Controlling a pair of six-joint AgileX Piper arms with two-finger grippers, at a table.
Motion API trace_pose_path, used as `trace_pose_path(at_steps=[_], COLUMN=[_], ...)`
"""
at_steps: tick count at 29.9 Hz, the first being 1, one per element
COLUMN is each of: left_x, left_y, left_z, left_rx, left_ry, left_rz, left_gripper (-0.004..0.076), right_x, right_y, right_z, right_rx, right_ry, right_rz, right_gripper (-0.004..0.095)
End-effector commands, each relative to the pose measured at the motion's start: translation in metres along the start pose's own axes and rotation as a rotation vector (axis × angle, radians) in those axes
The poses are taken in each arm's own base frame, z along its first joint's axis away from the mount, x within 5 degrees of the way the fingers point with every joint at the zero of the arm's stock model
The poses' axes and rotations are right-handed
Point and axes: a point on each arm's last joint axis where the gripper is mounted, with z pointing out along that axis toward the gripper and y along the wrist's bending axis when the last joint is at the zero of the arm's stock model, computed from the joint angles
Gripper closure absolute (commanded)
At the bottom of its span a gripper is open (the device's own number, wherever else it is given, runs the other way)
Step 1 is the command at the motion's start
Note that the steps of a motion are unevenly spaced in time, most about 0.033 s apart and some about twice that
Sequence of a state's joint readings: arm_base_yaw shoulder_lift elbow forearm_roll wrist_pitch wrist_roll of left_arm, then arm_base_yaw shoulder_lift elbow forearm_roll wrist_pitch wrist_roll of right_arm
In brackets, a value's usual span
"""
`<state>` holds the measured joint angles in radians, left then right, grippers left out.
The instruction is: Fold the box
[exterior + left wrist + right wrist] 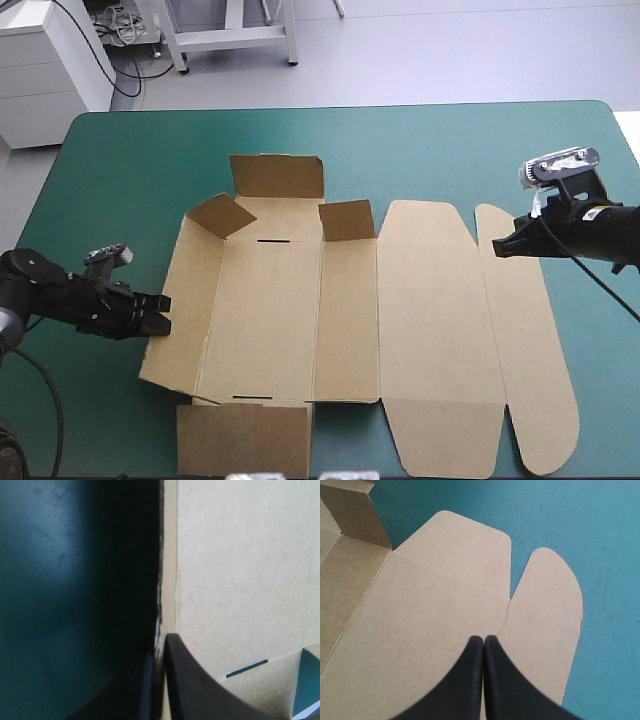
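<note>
- While the left gripper (158,312) is all but closed on the outer edge of the box (300,310), with the thin board showing between its black fingers, the side wall (185,290) it pinches tilts partly up off the teal-green cover (120,180).
- From that gripper the rest of the sheet lies straight ahead, floor panel first and then the lid (435,310). The long axis therefore runs away from it, toward the other arm.
- The right gripper (497,247) has its fingers met in a point and holds nothing. It hovers over the crease between the lid and the rounded end flap (535,350).
- The wall's swing probably goes inward, ahead of the left gripper, which is much the nearer arm. The right gripper is well apart from that wall.
</note>
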<state>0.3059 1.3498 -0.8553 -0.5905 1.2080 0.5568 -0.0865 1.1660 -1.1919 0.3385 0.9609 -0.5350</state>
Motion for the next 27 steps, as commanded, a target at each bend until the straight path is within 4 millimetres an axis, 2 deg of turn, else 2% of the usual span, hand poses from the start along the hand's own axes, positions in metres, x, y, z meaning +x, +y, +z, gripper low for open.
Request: trace_pose_path(at_steps=[1,7,13,27], left_x=[0.001,0.001,-0.005,-0.004], left_y=[-0.013,-0.014,-0.024,-0.022], left_z=[-0.008,-0.008,-0.010,-0.009], left_rx=[0.073,0.079,0.185,0.166], left_ry=[0.004,0.000,-0.072,-0.061], left_rz=[0.003,0.001,0.024,0.037], left_gripper=[0.0732,0.0731,0.0732,0.0732], right_x=[-0.009,-0.009,-0.009,-0.009], right_y=[0.000,0.000,0.000,0.000], right_z=[-0.014,-0.014,-0.014,-0.014], right_rx=[0.030,0.030,0.030,0.030], right_ry=[-0.093,-0.093,-0.093,-0.093], right_rz=[-0.005,-0.005,-0.005,-0.005], right_gripper=[0.0930,0.0930,0.0930,0.0930])
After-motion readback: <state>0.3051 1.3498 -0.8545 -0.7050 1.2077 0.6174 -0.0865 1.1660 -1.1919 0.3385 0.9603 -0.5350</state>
